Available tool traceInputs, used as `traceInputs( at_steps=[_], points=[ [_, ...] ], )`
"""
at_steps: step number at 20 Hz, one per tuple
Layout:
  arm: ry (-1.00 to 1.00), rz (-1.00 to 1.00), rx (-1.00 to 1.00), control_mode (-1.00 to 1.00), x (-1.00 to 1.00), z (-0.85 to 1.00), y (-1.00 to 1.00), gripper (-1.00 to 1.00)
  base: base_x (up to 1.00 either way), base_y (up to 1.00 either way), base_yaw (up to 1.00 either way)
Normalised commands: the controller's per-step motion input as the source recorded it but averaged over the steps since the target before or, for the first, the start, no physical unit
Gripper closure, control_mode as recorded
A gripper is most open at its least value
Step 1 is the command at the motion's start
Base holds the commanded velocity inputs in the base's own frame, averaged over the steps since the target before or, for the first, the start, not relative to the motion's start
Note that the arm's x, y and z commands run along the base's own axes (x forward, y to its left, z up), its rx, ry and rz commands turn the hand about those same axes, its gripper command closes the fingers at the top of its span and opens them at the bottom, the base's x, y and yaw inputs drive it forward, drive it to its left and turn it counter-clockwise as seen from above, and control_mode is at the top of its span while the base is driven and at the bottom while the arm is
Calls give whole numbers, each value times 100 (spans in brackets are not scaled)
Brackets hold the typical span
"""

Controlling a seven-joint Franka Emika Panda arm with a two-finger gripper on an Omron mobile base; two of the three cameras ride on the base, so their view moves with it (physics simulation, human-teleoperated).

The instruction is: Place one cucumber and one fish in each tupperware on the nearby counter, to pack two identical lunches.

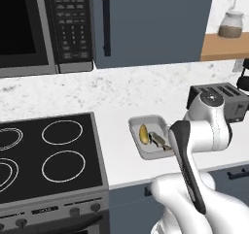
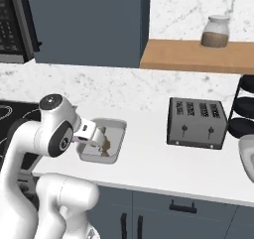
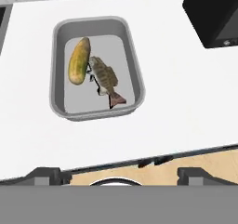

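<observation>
A light-grey tupperware (image 3: 135, 74) sits on the white counter (image 3: 186, 107), holding one yellow-green cucumber (image 3: 78, 60) and one brownish fish (image 3: 104, 76) side by side. The same tupperware (image 1: 154, 122) lies just right of the stove, with the cucumber (image 1: 144, 133) and fish (image 1: 157, 140) inside. My gripper (image 3: 120, 176) hangs above the tray's near side, open, with nothing between its fingers. In the right base view the hand (image 2: 92, 133) hovers over that tupperware (image 2: 116, 134). A second, wider tupperware (image 2: 246, 156) peeks in at the far right.
A dark toaster (image 2: 196, 123) stands on the counter right of the filled tray. A black round rack (image 2: 245, 106) is beyond it. The stove (image 1: 48, 150) lies to the left, under a microwave (image 1: 44, 24). A jar (image 2: 216, 32) rests on the wooden shelf.
</observation>
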Motion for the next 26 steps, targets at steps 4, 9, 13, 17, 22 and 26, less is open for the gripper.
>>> traceInputs(
  at_steps=[4,9,13,17,22,26],
  points=[
    [0,0,0,100,0,0,0,-100,-84,-68,-18],
    [0,0,0,100,0,0,0,-100,-53,-100,-19],
    [0,0,0,100,0,0,0,-100,-29,-100,-13],
    [0,0,0,100,0,0,0,-100,-15,-100,-4],
    [0,0,0,100,0,0,0,-100,-1,-100,1],
    [0,0,0,100,0,0,0,-100,-16,-100,3]
  ],
)
